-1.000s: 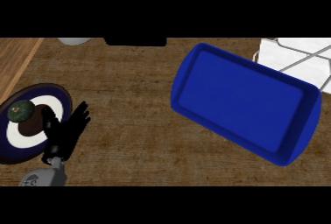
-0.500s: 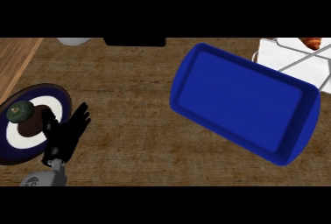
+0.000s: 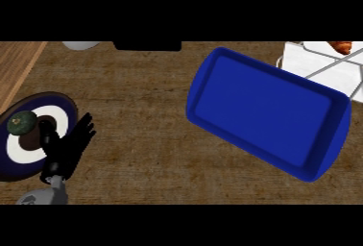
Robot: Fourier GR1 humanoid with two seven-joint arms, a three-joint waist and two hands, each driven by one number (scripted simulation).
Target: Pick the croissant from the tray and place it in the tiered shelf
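Far up and right of the resting black left hand [image 3: 69, 146], fingers spread, the brown croissant [image 3: 341, 46] is lying on the white wire tiered shelf [image 3: 319, 67], beyond the blue rectangular tray [image 3: 266, 111].

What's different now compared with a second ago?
A croissant has come into sight on the white shelf at the top right; a second ago that spot showed none. The blue tray and the plate with its green item stayed put; the open left hand shifted slightly left.
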